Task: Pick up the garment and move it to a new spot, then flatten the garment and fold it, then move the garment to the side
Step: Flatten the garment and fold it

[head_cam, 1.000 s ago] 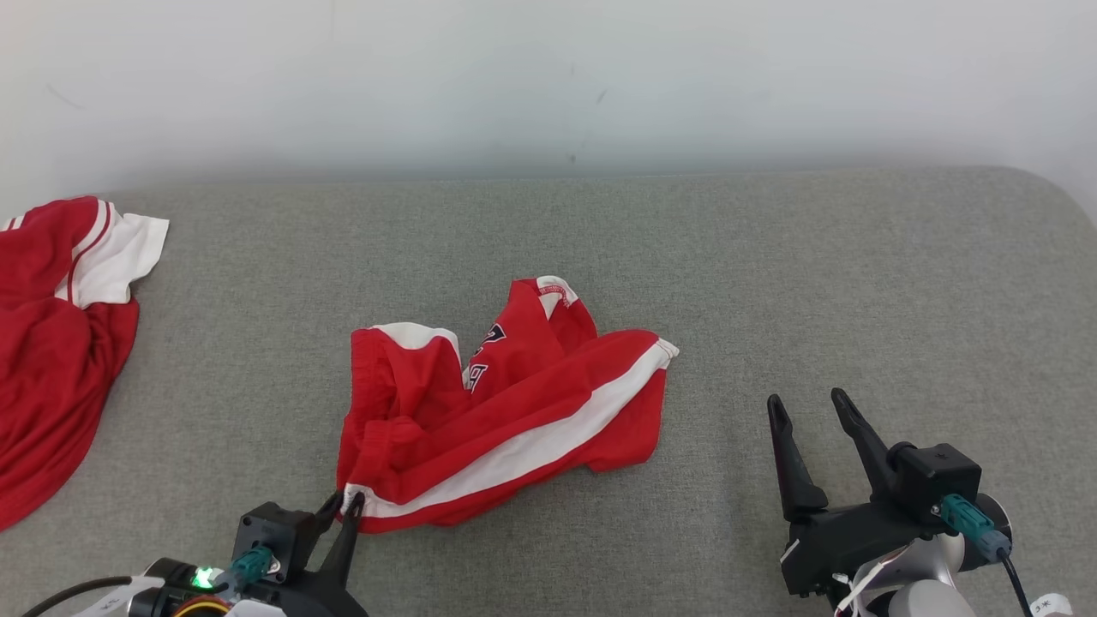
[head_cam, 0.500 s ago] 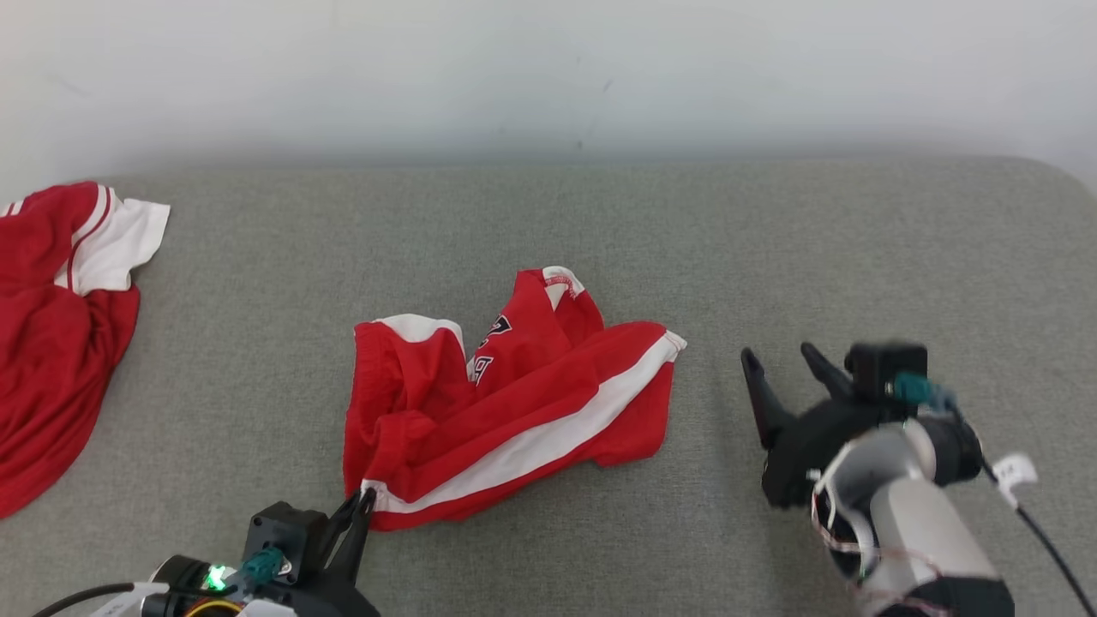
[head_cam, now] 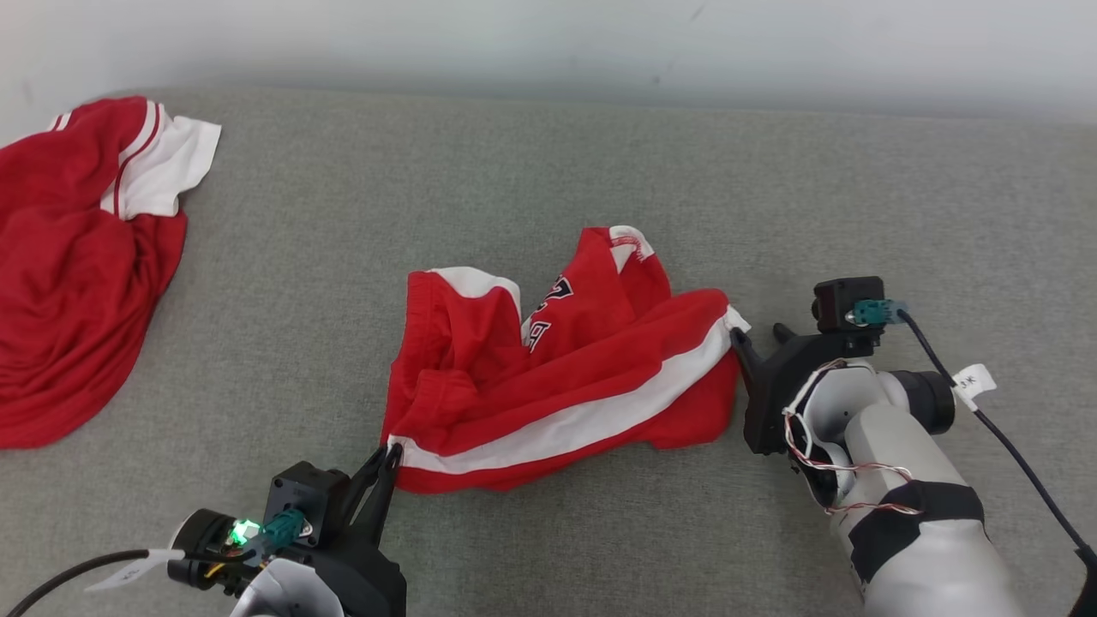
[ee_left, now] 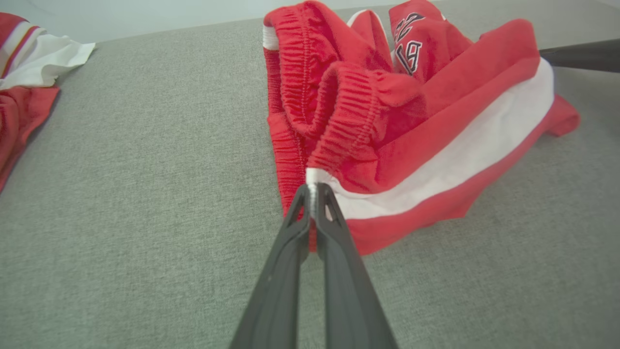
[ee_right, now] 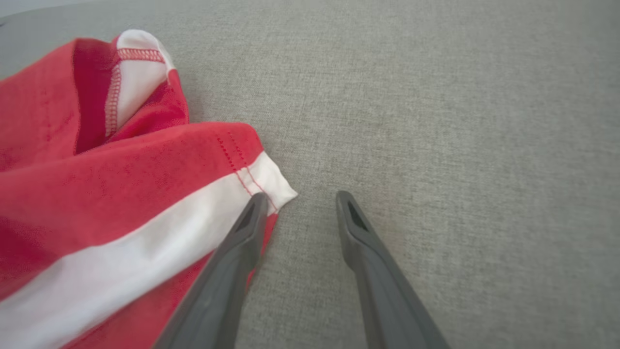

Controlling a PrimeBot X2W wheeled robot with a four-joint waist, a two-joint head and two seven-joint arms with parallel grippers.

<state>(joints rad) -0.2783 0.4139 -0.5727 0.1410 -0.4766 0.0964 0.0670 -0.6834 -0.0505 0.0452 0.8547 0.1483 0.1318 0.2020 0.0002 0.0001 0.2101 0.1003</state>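
Two tools are at work on one garment (head_cam: 557,386), a pair of red shorts lying crumpled near the middle of the grey fabric-covered bench (head_cam: 343,257).

Left tool (head_cam: 390,458): fingers pressed together, clamped on the near-left corner of the garment where the white stripe (head_cam: 583,420) meets the gathered waistband (ee_left: 348,111).

Right tool (ee_right: 301,196): fingers apart, nothing held. One finger lies against the hem corner (ee_right: 273,186) at the stripe's far end. The other rests over bare bench beside it.

Assessment of the step in hand: the right tool appears to be lining up a grip on that hem corner, ahead of a two-point lift.
- Only the tip of the corner is between the fingers. The tool should shift toward the cloth before closing.
- Bite on the stitched hem, taking every layer, or a loose ply may slip out.
- Raise both ends together, so the left hold is not strained.

Surroundings: a second garment (head_cam: 77,257), red and white, lies well apart at the far left and does not obstruct. The shorts are bunched, with one leg folded up in the middle. Flattening will need that fold drawn out. The right arm's cable (head_cam: 1020,471) hangs clear of the cloth.
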